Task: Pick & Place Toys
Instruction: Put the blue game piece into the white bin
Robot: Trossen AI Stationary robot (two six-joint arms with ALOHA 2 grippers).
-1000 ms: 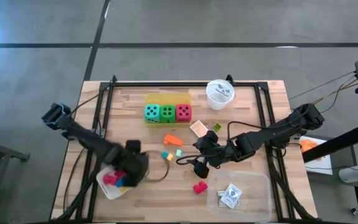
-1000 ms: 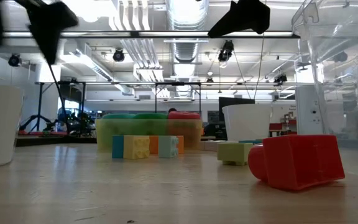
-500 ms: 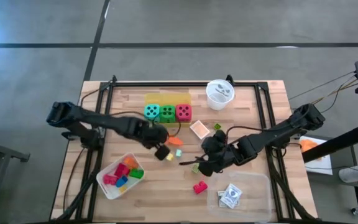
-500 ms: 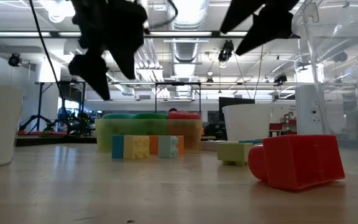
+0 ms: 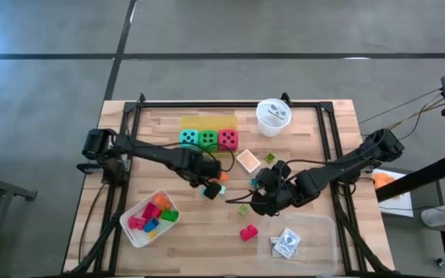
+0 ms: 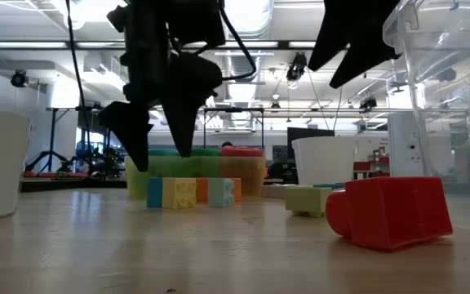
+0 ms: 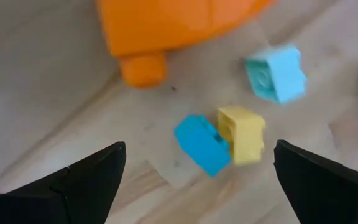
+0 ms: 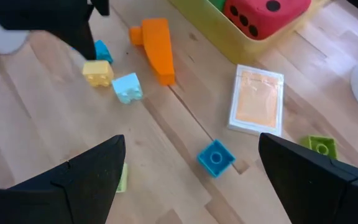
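Note:
Small blocks lie loose on the table's middle: an orange block (image 7: pixel 166 25), a blue block (image 7: pixel 202 144) touching a yellow block (image 7: pixel 241 134), and a light-blue block (image 7: pixel 275 73). My left gripper (image 5: pixel 208 187) hangs open just above the blue and yellow pair, pointing down, touching nothing. My right gripper (image 5: pixel 258 199) hovers open to their right, above another blue block (image 8: pixel 215 157) and a pale green block (image 5: pixel 243 208). Three dice (image 5: pixel 208 140) sit in a yellow tray. A red block (image 5: pixel 248 232) lies nearer the front.
A white tray (image 5: pixel 134 228) at the front left holds several blocks. A clear tray (image 5: pixel 315 232) at the front right holds cards. A white cup (image 5: pixel 273 116) stands at the back. A card (image 8: pixel 257 99) and a green block (image 8: pixel 319 146) lie right of the dice.
My left gripper has swung from above the white tray toward the table's middle, over the loose blocks. It has come down and rolled about its own axis, staying open. The blocks have kept their places.

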